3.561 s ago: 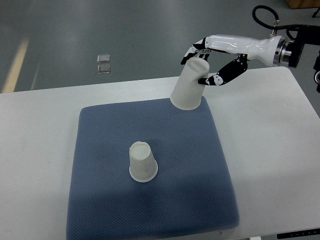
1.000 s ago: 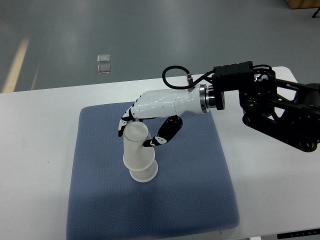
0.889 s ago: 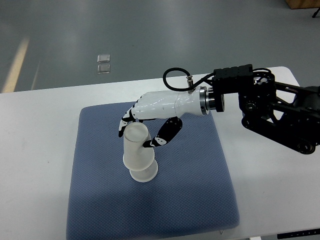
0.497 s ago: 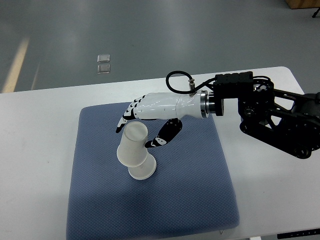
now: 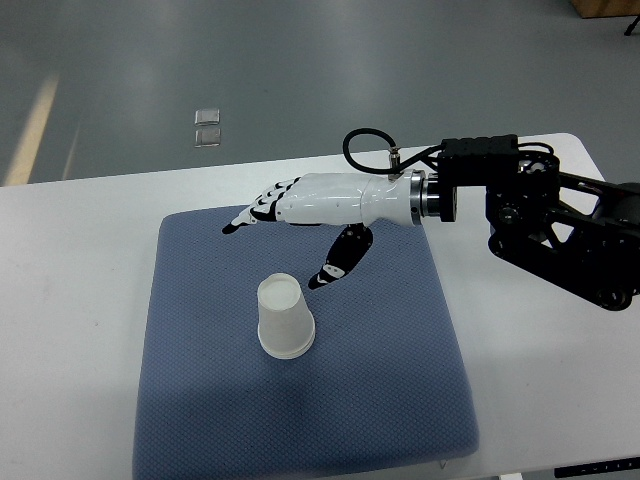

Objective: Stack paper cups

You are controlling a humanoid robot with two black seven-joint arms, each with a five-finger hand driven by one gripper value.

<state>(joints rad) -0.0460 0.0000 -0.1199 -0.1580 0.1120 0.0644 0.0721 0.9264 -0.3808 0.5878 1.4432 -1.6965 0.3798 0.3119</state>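
A white paper cup stack stands upside down on the blue mat, near the mat's middle. One cup sits fully over the other, so it reads as a single cup. My right hand hovers just above and behind the stack, apart from it. Its fingers are spread out toward the left and its thumb points down. It holds nothing. The left arm is out of view.
The mat lies on a white table. My right arm's black joint housing fills the table's right side. The table's far edge runs behind the mat, with grey floor beyond. Two small clear squares lie on the floor.
The right hand lowered the held cup over the standing cup, let it go, opened its fingers and moved back. The stack now stands alone, settled lower.
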